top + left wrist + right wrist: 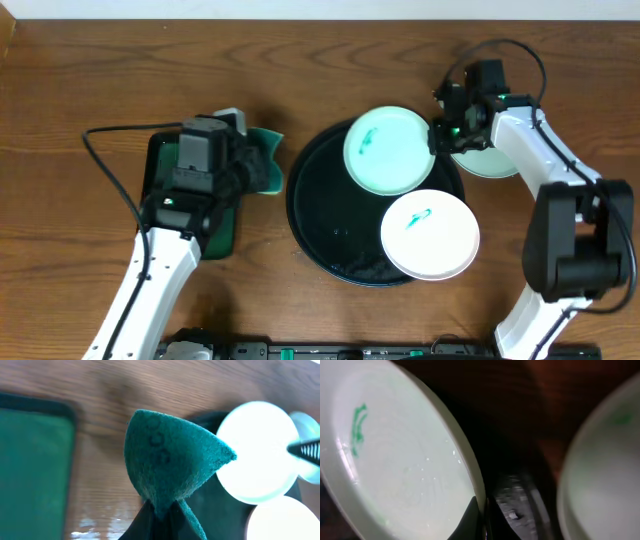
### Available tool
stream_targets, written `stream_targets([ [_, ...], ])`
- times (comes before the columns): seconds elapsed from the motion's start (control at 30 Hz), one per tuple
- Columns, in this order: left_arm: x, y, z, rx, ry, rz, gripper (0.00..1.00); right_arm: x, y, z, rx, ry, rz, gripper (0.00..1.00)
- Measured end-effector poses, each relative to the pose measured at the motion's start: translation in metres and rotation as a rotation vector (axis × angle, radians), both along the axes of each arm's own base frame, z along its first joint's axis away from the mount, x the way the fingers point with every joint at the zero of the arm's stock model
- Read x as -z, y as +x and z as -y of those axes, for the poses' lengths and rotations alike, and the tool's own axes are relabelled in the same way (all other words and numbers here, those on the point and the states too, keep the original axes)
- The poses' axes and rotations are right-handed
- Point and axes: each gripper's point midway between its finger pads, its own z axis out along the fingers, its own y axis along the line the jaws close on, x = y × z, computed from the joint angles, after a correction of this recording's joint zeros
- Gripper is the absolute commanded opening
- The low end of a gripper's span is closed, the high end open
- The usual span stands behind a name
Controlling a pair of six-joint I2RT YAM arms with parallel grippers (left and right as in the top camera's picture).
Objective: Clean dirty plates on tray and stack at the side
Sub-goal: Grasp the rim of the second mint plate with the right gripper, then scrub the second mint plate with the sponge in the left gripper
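Note:
The black tray [320, 215] lies mid-table. A mint plate [388, 150] with a teal smear sits over the tray's far rim. My right gripper [437, 135] is shut on its right edge. In the right wrist view the fingers [482, 517] pinch that plate's rim [395, 455]. A white plate [430, 235] with a teal smear lies on the tray's front right. A second mint plate [492, 162] lies on the table right of the tray, partly under my right arm. My left gripper [245, 160] is left of the tray, shut [162, 512] on a green scouring pad [170, 460].
A dark green rectangular tray [225, 235] lies under my left arm, also seen in the left wrist view [35, 470]. The table is brown wood. A second plate [605, 475] with a green mark fills the right of the right wrist view.

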Motion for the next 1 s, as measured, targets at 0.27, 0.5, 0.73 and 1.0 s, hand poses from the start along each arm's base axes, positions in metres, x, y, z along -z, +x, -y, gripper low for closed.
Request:
stream_targets([
  [0.27,-0.008,-0.004,0.052,0.115,-0.015,0.056,0.08,-0.008,-0.034,-0.065,-0.16,0.05,-0.049,0.01],
  [0.5,0.04,-0.006,0.084,0.145,0.029,-0.055,0.07,0.041,-0.061,-0.095,-0.236,-0.033,-0.167,0.01],
  [0.73,0.083,0.004,0.109,0.156,0.034,-0.108,0.07,0.057,-0.067,-0.086,-0.194,-0.08,-0.219,0.01],
  [1.0,0.139,0.006,0.126,0.178,0.093,-0.169,0.08,0.057,-0.066,-0.086,-0.19,-0.067,-0.222,0.01],
])
